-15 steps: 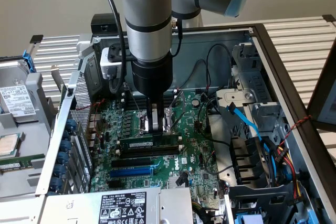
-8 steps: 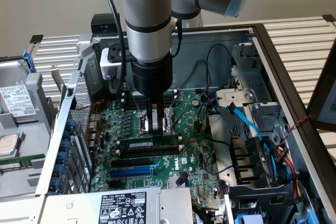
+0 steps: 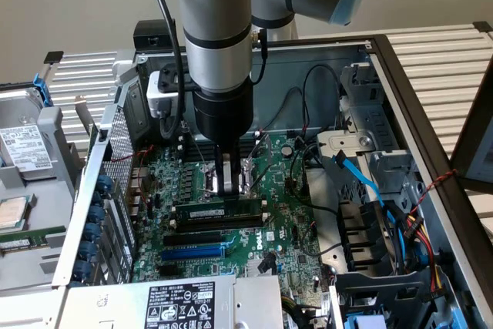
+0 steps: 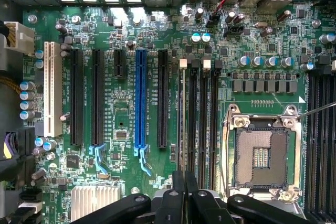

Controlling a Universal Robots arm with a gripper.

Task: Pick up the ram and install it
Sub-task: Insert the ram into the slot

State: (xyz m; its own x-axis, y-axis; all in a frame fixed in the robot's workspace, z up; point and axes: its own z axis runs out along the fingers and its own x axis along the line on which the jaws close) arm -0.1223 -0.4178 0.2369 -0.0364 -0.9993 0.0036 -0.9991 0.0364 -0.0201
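One memory stick, the ram (image 3: 219,208), stands on edge among the long black memory slots (image 3: 209,223) of an open desktop computer, and my gripper (image 3: 228,182) is on its top edge from straight above. My fingers are drawn narrow and pinch the dark-green board near its middle. In the wrist view the ram (image 4: 181,124) shows edge-on as a thin line running away from my gripper (image 4: 184,195), lined up with the outermost black slot and just beside its neighbours (image 4: 202,119). Whether it is fully seated I cannot tell.

A small white label sits on the face of the ram, its print too fine to read. Beside the memory slots, the bare CPU socket (image 4: 261,153) lies open in its metal frame. On the other side, the blue expansion slot (image 4: 140,98) carries a line of white lettering along its length, not legible. Farther out is a white slot (image 4: 51,90).

In the exterior view, a large black label (image 3: 181,306) with rows of certification marks covers the metal box at the near edge of the case; its text cannot be made out. A blue cable (image 3: 358,179) loops toward the exterior view's right, and a labelled drive (image 3: 23,148) rests outside the case at the exterior view's left.
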